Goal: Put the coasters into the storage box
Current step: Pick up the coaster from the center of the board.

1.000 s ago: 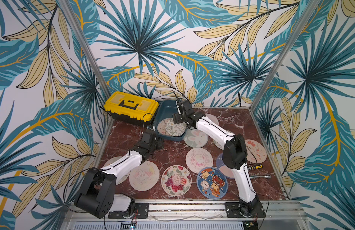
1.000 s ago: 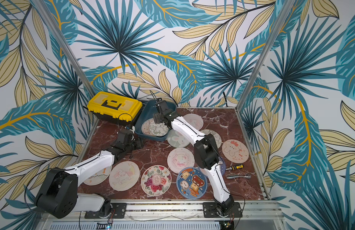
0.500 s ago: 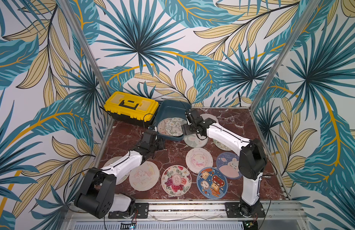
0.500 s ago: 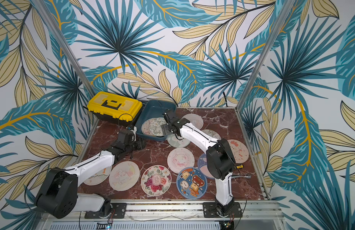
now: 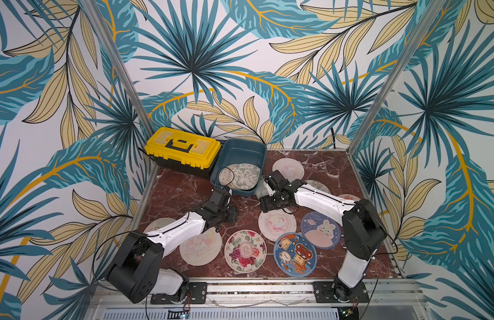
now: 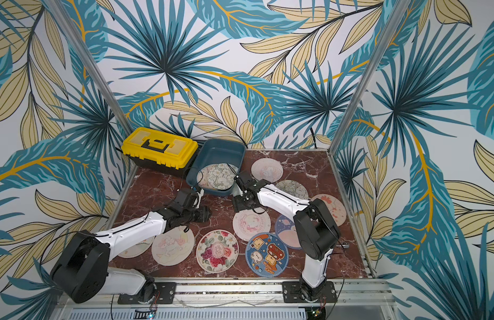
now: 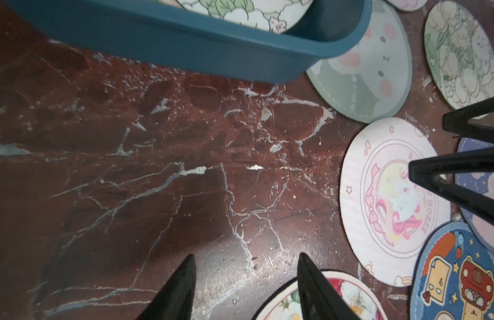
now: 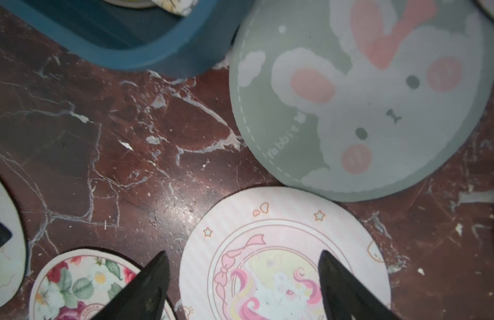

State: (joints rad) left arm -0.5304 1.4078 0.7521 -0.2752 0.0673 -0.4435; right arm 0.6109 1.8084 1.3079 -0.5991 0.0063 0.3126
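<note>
Withdrawn from the box (image 5: 241, 151) since the earlier frame, the right gripper (image 8: 243, 257) is shown spread and empty over the pink coaster (image 8: 281, 221); the left gripper (image 7: 246, 257), likewise spread and empty, is held over bare table (image 7: 157, 166). Some coasters (image 5: 241, 176) lie boxed, most outside. One finger is probably best slid under the thin rim before closing.

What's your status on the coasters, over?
Left gripper open, empty. Right gripper open over pink coaster. Some coasters in storage box, rest on table. Nothing blocking.
</note>
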